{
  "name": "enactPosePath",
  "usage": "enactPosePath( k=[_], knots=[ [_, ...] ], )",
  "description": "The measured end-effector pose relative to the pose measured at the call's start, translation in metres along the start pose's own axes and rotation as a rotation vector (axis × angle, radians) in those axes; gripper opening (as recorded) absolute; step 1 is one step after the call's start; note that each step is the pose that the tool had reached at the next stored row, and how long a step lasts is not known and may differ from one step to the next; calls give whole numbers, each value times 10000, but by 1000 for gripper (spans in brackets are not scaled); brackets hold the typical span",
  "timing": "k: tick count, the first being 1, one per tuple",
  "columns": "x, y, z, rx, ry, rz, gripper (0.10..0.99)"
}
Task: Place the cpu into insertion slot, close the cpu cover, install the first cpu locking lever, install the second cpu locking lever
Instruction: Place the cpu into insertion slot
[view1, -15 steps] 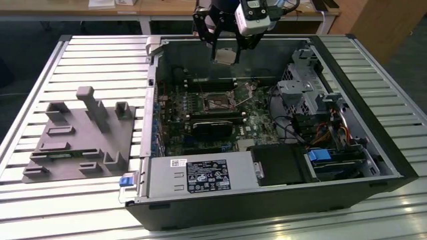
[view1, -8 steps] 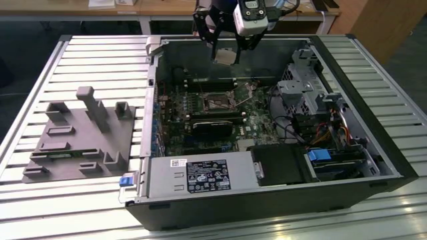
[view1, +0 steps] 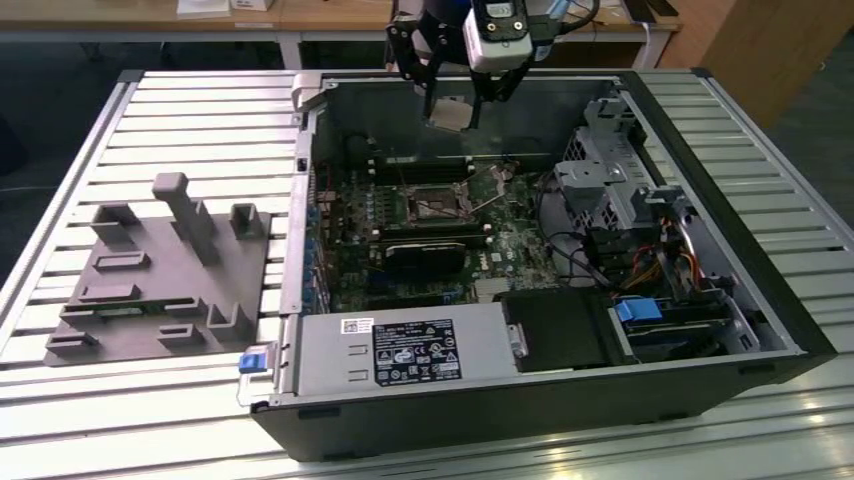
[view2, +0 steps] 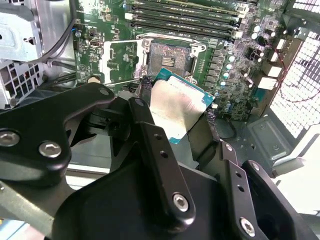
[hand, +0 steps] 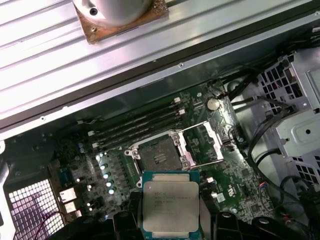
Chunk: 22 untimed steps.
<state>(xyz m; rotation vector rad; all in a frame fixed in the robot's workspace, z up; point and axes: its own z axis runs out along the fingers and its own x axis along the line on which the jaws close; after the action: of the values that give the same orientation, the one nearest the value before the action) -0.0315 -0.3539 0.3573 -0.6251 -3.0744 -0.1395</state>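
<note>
Silver-tan and flat, the cpu (view2: 175, 107) is pinched between the two black fingers of my end effector (view2: 177, 100), which are closed onto its opposite edges. In the exterior view I hold it high over the open case (view1: 534, 410), near the wall farthest from that camera and well above the board (view1: 354, 205).

Inside the case, the slot (hand: 159, 155) lies bare with its dark pin field showing. The cover (view2: 106, 62) is swung up open beside it. In both wrist views the cpu is apart from the slot, not in it.

A black block (view1: 427, 255) sits on the board near the slot. A grey power supply (view1: 400, 350) fills the near corner, and a drive cage (view1: 607, 185) and cables (view1: 641, 265) fill the exterior view's right.

The case rests on a slatted metal table (view1: 200, 110), and a grey fixture (view1: 154, 275) lies on the table toward the exterior view's left.
</note>
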Motion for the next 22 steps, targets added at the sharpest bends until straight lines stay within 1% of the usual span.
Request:
enactPosePath(
  k=[22],
  knots=[
    [0, -1, 14, -14, -109, 1217, 541]
  ],
)
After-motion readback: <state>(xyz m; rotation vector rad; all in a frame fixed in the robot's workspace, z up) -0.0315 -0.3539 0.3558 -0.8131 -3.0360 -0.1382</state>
